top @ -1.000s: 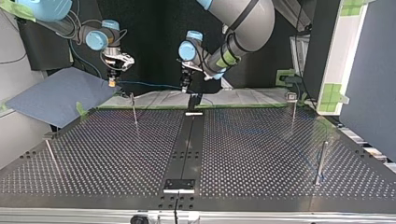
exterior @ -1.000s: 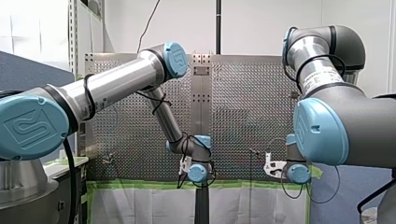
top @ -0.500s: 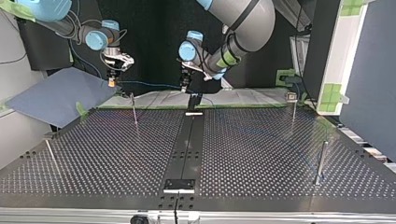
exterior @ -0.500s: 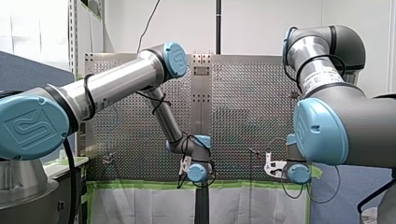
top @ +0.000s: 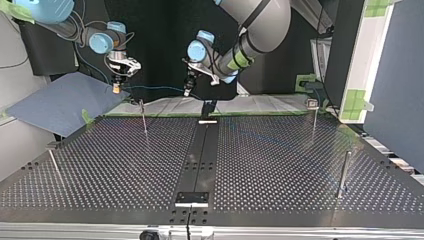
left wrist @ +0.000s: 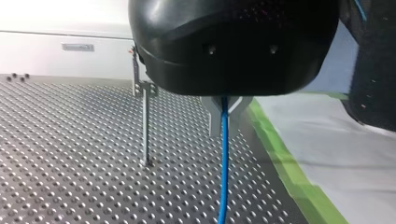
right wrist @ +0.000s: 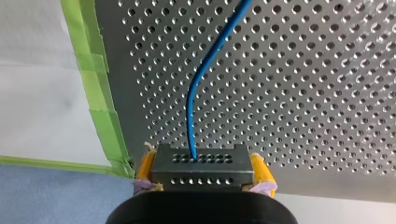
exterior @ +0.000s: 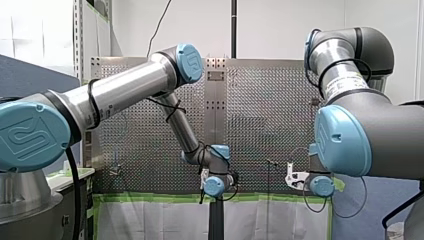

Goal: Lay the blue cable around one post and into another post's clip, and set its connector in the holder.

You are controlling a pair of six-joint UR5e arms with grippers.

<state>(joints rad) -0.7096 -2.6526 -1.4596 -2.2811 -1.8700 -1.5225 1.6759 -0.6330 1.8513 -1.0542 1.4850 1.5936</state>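
Note:
In the right wrist view my right gripper (right wrist: 201, 173), with yellow pads, is shut on a dark grey connector block (right wrist: 201, 164). The blue cable (right wrist: 205, 70) rises from that block over the perforated table. In the left wrist view my left gripper (left wrist: 224, 111) is shut on the blue cable (left wrist: 223, 177), which hangs below its metal fingers. A thin post with a clip (left wrist: 145, 123) stands beside them. At the top view's far edge the cable (top: 155, 88) spans between my right gripper (top: 116, 88) and my left gripper (top: 187, 91), above a post (top: 143, 117).
More posts stand at the top view's left (top: 54, 166), far right (top: 314, 117) and near right (top: 342, 175). A black holder (top: 207, 107) sits at the near end of the dark centre strip (top: 199, 155). Green tape (right wrist: 100, 84) edges the table, with a blue-grey sheet (top: 60, 102) beyond.
My left gripper has moved toward the top view's left and a little up, carrying the cable along. My right gripper has shifted slightly the same way, still holding the connector.

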